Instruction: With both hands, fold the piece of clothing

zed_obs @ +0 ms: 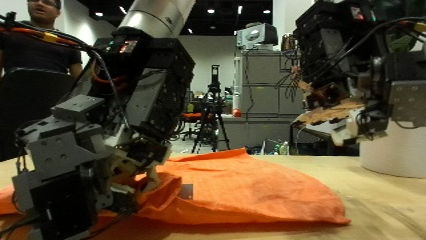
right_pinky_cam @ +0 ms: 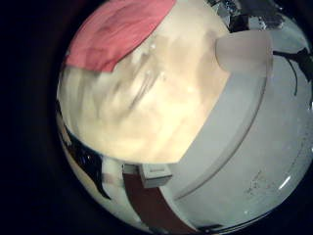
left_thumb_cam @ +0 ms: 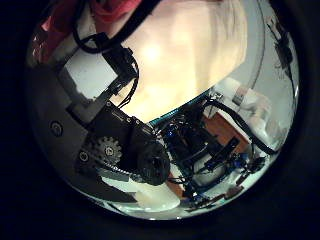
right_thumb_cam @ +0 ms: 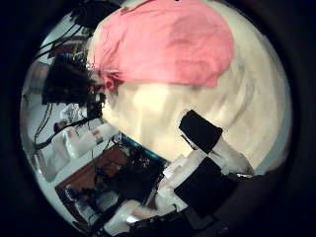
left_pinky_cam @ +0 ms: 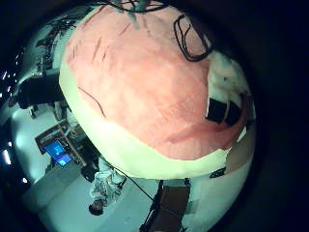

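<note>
There is one orange cloth (zed_obs: 226, 190) on one table (zed_obs: 373, 200). There are two hands (zed_obs: 93, 170) (zed_obs: 349, 105) and one white tub (zed_obs: 396, 150).

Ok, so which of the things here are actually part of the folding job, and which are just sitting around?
Part of the job:
- orange cloth, lying rumpled on the table
- left hand, low at the cloth's edge
- right hand, raised above the table, holding nothing

Just lying about:
- white cylinder, standing on the table clear of the cloth
</note>
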`<state>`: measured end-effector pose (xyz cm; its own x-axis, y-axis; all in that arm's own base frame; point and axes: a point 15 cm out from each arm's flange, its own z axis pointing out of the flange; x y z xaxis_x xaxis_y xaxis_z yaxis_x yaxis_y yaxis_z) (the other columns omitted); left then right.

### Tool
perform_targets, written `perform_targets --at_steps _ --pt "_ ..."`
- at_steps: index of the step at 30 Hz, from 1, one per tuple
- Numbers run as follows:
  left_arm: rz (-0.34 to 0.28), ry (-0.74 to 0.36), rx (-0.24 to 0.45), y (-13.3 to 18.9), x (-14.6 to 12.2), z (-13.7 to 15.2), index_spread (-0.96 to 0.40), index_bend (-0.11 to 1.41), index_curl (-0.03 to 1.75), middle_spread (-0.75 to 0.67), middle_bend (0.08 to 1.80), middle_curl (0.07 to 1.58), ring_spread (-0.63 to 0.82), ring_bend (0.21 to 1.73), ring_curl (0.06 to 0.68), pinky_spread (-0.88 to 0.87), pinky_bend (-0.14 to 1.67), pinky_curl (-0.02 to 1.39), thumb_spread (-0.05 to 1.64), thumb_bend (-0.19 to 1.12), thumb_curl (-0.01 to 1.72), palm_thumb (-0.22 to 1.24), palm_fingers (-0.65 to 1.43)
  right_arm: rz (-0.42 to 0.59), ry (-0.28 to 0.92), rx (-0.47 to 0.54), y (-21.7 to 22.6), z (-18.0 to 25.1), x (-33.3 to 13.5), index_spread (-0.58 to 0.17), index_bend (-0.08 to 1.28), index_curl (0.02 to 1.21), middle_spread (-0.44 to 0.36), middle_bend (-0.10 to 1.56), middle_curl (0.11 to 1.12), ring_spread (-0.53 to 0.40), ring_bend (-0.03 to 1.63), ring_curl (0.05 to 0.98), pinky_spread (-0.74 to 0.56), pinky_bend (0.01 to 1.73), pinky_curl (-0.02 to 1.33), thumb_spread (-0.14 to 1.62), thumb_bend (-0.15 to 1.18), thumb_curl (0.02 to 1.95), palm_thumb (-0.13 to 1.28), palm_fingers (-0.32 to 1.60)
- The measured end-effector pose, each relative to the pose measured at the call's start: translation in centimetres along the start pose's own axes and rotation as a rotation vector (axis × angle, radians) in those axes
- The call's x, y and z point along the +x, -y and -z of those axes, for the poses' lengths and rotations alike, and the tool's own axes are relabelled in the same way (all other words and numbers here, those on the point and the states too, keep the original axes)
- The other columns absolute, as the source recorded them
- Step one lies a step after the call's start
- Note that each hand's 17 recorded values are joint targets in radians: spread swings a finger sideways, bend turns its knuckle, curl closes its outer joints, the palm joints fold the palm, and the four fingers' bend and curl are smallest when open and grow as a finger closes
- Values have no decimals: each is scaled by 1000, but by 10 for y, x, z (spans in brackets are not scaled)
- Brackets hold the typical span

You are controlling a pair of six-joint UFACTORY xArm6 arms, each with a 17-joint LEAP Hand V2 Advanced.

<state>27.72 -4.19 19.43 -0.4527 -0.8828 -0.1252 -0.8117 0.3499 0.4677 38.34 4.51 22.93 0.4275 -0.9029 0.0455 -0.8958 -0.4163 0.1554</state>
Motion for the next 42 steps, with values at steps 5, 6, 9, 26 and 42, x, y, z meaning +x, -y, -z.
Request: perform_targets --at_steps 5,6,9,26,42 --pt "4 -5 11 -6 -6 11 -664 258 1206 -615 869 1225 -417 1457 575 -658 1218 618 1017 -11 726 979 868 45 16 -70 -3 -48 -23 -215 147 293 -19 209 354 75 371 275 117 236 286 1041 -40 297 558 278" --pt "5 -6 13 -7 -7 13 -664 249 1227 -616 868 1229 -417 1459 574 -657 1220 617 1018 -11 729 977 867 56 19 -87 -3 -54 -28 -213 150 291 -10 208 354 71 375 276 113 239 288 1031 -40 294 545 275" --pt "7 -6 23 -9 -9 19 -663 222 1287 -620 865 1242 -416 1463 572 -655 1220 615 1019 -10 737 975 865 82 24 -122 -4 -65 -39 -208 155 287 1 210 357 63 381 278 107 244 290 1012 -41 291 508 272" --pt "8 -6 42 -26 -16 52 -603 172 1507 -637 838 1287 -411 1472 557 -657 1220 608 1031 -10 765 965 859 101 9 -185 0 -97 -70 -211 212 313 -22 293 395 -22 446 285 60 179 266 1022 17 328 632 449" --pt "-9 -19 28 -54 -23 60 -511 167 1600 -644 831 1304 -411 1476 551 -662 1222 597 1041 -9 767 961 859 23 -30 26 12 -55 -67 -361 787 665 -214 973 732 -283 1086 584 -424 933 584 1177 77 418 1006 1280"
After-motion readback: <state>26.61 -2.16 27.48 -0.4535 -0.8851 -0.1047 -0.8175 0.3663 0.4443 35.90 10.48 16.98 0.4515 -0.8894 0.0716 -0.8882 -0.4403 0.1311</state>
